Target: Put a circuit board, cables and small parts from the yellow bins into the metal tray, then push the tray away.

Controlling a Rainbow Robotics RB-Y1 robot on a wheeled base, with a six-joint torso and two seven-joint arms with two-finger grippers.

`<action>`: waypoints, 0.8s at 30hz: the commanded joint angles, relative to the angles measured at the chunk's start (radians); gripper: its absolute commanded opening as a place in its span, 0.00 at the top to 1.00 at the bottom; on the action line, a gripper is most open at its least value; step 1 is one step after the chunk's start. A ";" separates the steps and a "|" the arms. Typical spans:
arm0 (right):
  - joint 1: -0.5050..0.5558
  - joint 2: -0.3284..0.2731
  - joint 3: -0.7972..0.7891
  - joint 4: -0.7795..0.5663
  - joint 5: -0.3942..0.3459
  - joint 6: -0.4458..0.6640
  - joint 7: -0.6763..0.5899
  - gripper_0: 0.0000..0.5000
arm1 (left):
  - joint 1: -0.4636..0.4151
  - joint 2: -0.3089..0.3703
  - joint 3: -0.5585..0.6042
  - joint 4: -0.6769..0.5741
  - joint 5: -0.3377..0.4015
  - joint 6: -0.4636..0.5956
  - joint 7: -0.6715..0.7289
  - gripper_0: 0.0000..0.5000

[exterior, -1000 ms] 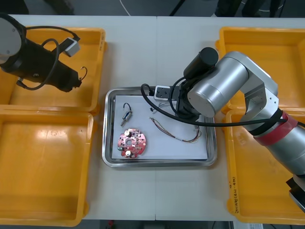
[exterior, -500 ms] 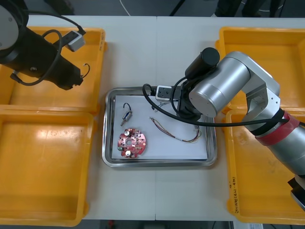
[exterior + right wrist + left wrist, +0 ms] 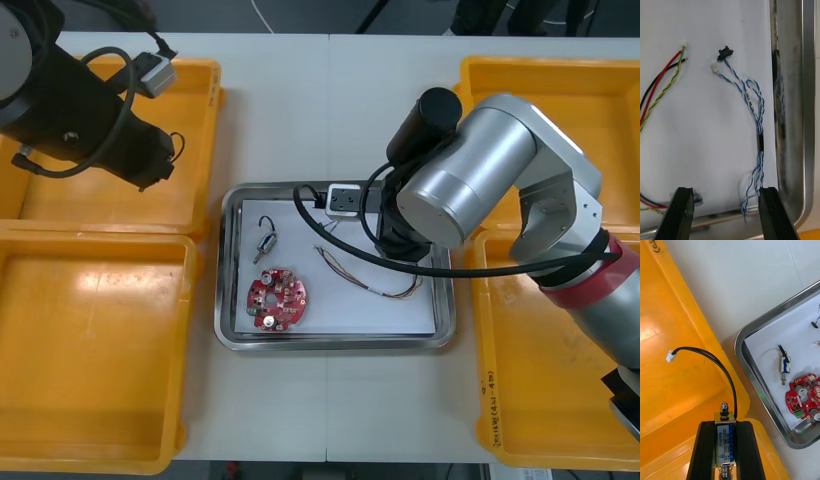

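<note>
My left gripper (image 3: 163, 165) hangs over the far left yellow bin (image 3: 195, 95), near its tray-side wall. It is shut on a small metal part (image 3: 725, 440) whose black cable (image 3: 711, 356) curls up to a white plug. The metal tray (image 3: 330, 343) is white inside and holds a round red circuit board (image 3: 278, 300), another small metal part (image 3: 267, 243) and a red and yellow cable (image 3: 370, 282). My right gripper (image 3: 727, 213) hovers open low over the tray's far right corner. A twisted blue and white cable (image 3: 756, 123) lies on the tray floor just beyond its fingers (image 3: 771, 212).
A near left yellow bin (image 3: 90, 350) and two yellow bins on the right (image 3: 545, 90) (image 3: 545, 390) flank the tray. My right arm's big silver elbow (image 3: 470, 180) hangs over the tray's right side. Bare table lies beyond and in front of the tray.
My left gripper has drifted a little towards the tray with the small metal part in it. The right arm's wrist has shifted slightly over the tray's far right corner.
</note>
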 commanded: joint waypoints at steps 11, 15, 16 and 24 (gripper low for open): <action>0.006 0.005 -0.227 -0.287 -0.042 0.289 -0.329 0.00 | -0.104 -0.069 -0.135 -0.141 -0.084 0.079 0.390 1.00; 0.011 -0.030 -0.279 -0.349 -0.095 0.289 -0.452 0.00 | -0.112 -0.083 -0.158 -0.150 -0.084 0.079 0.440 1.00; 0.019 -0.041 -0.293 -0.365 -0.114 0.289 -0.481 0.00 | -0.116 -0.086 -0.168 -0.152 -0.084 0.079 0.454 1.00; 0.143 -0.142 -0.451 -0.445 -0.243 0.289 -0.720 0.00 | -0.150 -0.112 -0.267 -0.158 -0.100 0.079 0.589 1.00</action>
